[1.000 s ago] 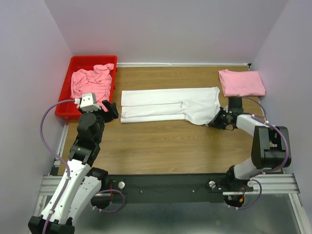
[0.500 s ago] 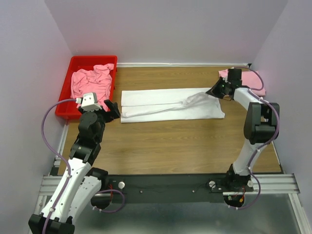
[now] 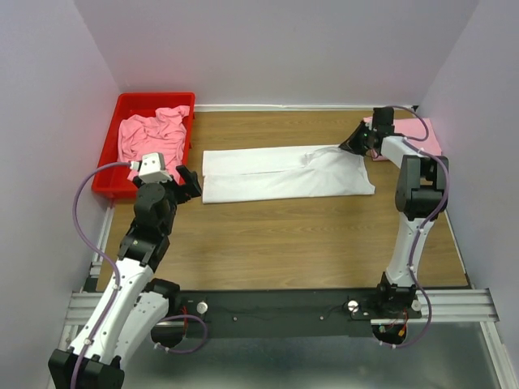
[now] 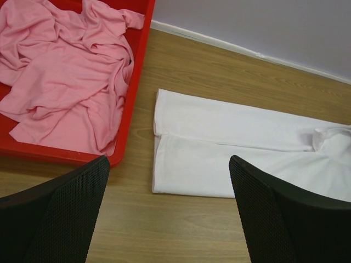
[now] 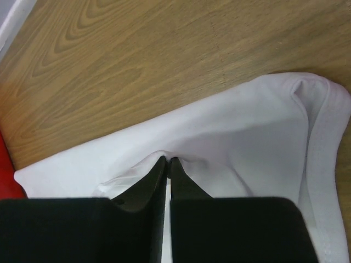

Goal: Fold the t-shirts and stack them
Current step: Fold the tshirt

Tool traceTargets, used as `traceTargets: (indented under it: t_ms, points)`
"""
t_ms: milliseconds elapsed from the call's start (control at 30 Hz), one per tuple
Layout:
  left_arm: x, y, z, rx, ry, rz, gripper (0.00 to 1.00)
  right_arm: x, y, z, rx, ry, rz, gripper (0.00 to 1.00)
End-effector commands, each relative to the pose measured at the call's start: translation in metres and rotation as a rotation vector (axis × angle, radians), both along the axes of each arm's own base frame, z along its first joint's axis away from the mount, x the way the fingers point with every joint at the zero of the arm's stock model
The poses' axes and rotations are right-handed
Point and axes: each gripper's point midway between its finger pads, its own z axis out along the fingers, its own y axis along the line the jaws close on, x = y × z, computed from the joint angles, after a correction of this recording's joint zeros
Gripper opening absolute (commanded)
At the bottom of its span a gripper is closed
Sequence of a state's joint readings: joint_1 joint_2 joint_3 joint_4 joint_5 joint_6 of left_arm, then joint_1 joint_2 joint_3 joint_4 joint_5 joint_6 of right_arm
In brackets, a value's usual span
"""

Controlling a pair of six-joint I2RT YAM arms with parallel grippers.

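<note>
Since a second ago the right gripper (image 3: 350, 147) has swung from the near right side to the far right corner of the white t-shirt (image 3: 276, 174), which lies long-folded across the middle of the table (image 3: 284, 235). Its jaws are pressed together on a thin ridge of the cloth. If it pulls further, I think the whole shirt can slide and the fold can open, because the left gripper (image 3: 186, 181) hangs wide apart and empty at the left end and pins nothing. A folded pink t-shirt (image 3: 418, 130) lies just right of the arm and can be knocked. At the far left a red bin (image 3: 109, 185) holds crumpled pink t-shirts (image 3: 150, 134)

A red bin (image 3: 154, 101) sits at the wooden table's (image 3: 284, 235) left edge
</note>
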State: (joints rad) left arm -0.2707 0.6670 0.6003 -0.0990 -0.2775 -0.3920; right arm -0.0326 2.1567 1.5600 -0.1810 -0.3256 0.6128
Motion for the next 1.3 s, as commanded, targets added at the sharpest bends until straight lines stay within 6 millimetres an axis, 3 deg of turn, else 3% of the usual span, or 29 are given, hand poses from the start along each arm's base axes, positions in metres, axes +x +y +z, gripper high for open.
traceTargets:
  t_ms: [0,133,233,400,467,500,533,567,600,633,667,833,1033,1167,1267]
  points:
    - [0.002,-0.001,-0.007,0.000,0.015,-0.006,0.97,0.008,-0.005,0.001,-0.014,-0.004,-0.029,0.29]
    - [0.004,-0.006,-0.012,0.000,0.034,-0.027,0.97,0.004,-0.010,0.023,-0.052,-0.049,-0.031,0.49]
    - [0.008,-0.015,-0.024,0.004,0.078,-0.071,0.97,-0.010,-0.016,0.046,-0.094,-0.085,-0.039,0.53]
    - [0.020,-0.040,-0.053,-0.019,0.205,-0.173,0.90,-0.041,-0.009,0.059,-0.080,-0.092,0.004,0.52]
    - [0.030,-0.052,-0.070,-0.020,0.286,-0.218,0.85,-0.060,-0.002,0.054,-0.052,-0.069,0.027,0.52]
    - [0.038,-0.058,-0.062,-0.024,0.288,-0.245,0.81,-0.068,-0.002,0.049,-0.045,-0.050,0.020,0.52]
    - [0.046,-0.062,-0.081,-0.012,0.357,-0.251,0.78,-0.075,-0.002,0.046,-0.043,-0.039,0.015,0.52]
    - [0.052,-0.063,-0.086,0.010,0.386,-0.256,0.75,-0.081,-0.003,0.046,-0.045,-0.035,0.007,0.52]
    - [0.058,-0.064,-0.090,0.023,0.408,-0.259,0.70,-0.094,-0.004,0.031,-0.051,0.002,0.002,0.51]
    - [0.073,-0.068,-0.078,0.027,0.395,-0.262,0.67,-0.099,-0.005,0.027,-0.059,0.012,-0.006,0.50]
    - [0.080,-0.067,-0.101,0.049,0.478,-0.247,0.63,-0.106,-0.008,0.019,-0.069,0.030,-0.015,0.50]
    - [0.134,-0.080,-0.127,0.071,0.578,-0.240,0.62,-0.128,-0.016,-0.007,-0.105,0.090,-0.039,0.48]
    - [0.170,-0.091,-0.179,0.097,0.724,-0.241,0.62,-0.135,-0.016,-0.025,-0.090,0.133,-0.063,0.43]
    - [0.154,-0.090,-0.213,0.088,0.838,-0.243,0.61,-0.133,-0.021,-0.041,-0.107,0.162,-0.068,0.43]
    - [0.121,-0.091,-0.233,0.047,0.913,-0.266,0.60,-0.122,-0.021,-0.055,-0.115,0.184,-0.046,0.43]
